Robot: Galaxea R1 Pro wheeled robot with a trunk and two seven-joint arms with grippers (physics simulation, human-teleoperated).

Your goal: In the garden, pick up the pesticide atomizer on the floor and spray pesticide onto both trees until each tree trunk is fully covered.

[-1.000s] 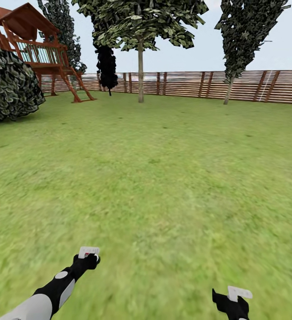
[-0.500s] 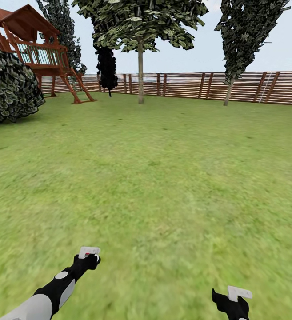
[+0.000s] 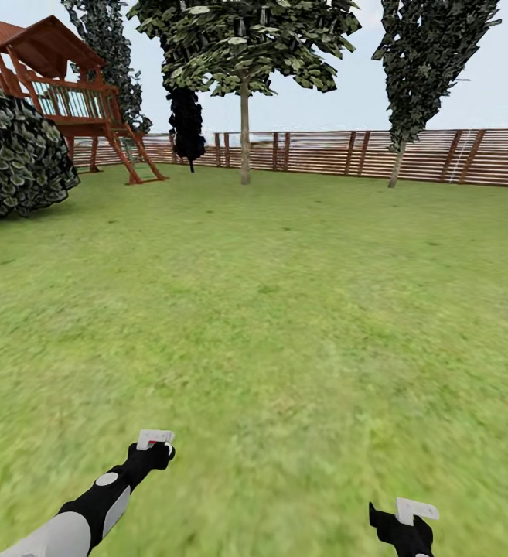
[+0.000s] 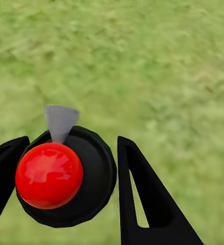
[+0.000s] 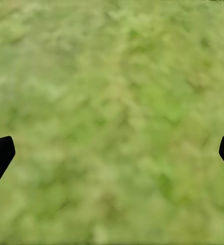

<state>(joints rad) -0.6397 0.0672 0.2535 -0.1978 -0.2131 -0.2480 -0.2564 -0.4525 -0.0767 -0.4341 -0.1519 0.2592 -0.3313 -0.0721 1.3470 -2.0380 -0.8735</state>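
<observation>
The black-bodied, red-capped pesticide atomizer (image 4: 66, 176) sits clamped in the left gripper (image 4: 68, 189); the right gripper (image 5: 112, 153) hangs spread, empty. The straight-trunked tree (image 3: 244, 131) stands far off at twelve o'clock (spraying from here would likely fall short).

our left arm (image 3: 83, 510) has a pale grey shell, then black with a grey oval patch. our left hand (image 4: 66, 168) has flat, black, wedge-shaped fingers, one with a slot; our right hand (image 3: 404, 526) is black.
</observation>
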